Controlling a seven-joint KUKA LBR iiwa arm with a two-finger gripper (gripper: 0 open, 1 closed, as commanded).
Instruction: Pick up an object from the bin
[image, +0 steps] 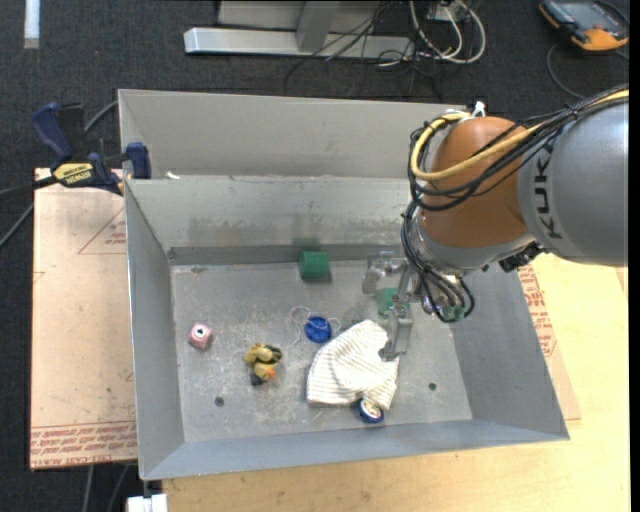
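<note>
Nearest in the grey metal bin (148, 330), a small blue-and-white round thing (371, 411) pokes out from under the near edge of a white knitted cloth (348, 368). The cloth lies crumpled right of the middle of the floor. It seems a little longer from its near-left corner up to its far-right corner. The gripper (393, 345) stands at that far-right corner, low and touching or just above the cloth's edge, so the bulk of the cloth lies to the gripper's left and nearer. Whether the gripper is spread or clenched cannot be told from this angle, and nothing can be seen held in it. A grasp on the cloth would probably need a small shift left and toward the near side, to get over more of the fabric. Left of the cloth lie a yellow-and-black small toy (263, 363) and, further left, a pink spool (200, 336), both well apart from the gripper. Just beyond the cloth's far-left edge sits a blue ring-shaped cap (318, 328). Farthest back, near the far wall, is a green block (314, 264).
</note>
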